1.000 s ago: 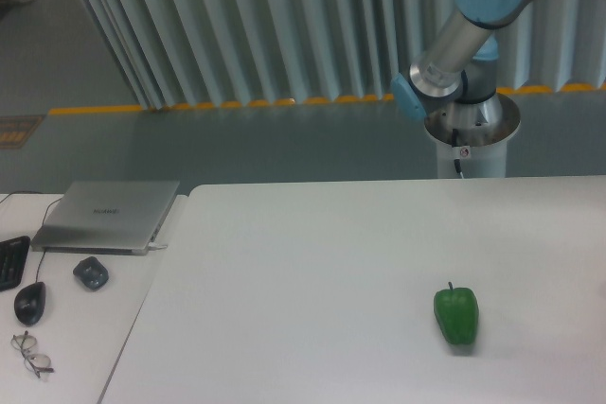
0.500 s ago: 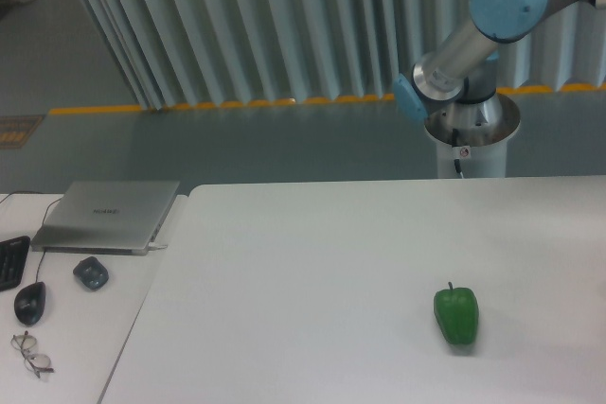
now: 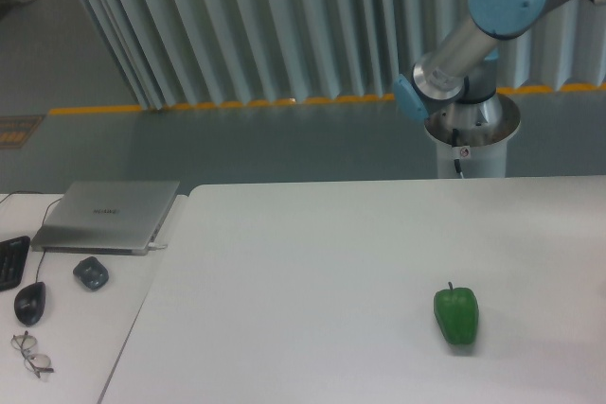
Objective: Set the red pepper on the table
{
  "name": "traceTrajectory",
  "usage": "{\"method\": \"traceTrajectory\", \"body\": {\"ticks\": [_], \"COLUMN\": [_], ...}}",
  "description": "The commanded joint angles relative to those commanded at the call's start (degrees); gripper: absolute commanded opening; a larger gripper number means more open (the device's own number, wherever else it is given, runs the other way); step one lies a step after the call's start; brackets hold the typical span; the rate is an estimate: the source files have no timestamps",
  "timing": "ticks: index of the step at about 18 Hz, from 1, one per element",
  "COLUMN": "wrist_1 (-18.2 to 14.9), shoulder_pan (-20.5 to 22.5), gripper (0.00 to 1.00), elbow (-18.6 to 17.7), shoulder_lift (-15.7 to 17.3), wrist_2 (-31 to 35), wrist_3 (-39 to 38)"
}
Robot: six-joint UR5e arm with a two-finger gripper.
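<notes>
The red pepper is out of view. The large white table fills the lower right of the camera view. On it, toward the right, lies a green bell pepper. Only the arm's silver links and blue joints show at the upper right, above the base behind the table. The gripper is outside the frame.
A smaller white desk stands at the left with a closed laptop, a black mouse, a small dark object, a keyboard edge and glasses. The robot base stands behind the table's far edge.
The arm's upper blue joint has shifted to the right and slightly down over the last second. The green pepper has stayed where it was.
</notes>
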Motion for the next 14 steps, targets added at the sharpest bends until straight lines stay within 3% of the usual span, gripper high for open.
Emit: {"method": "traceTrajectory", "body": {"ticks": [3,6,14], "wrist_1": [-3.4,-4.6,-4.0], "shoulder_pan": [-0.4,-0.3,-0.4], "gripper": [1.00,1.00,1.00], "elbow": [-4.1,-6.7,-7.3], "shoulder_lift": [5.5,8.5,7.8], "wrist_2": [0.1,0.1,0.1], "wrist_3": [0.0,0.1,-0.1]}}
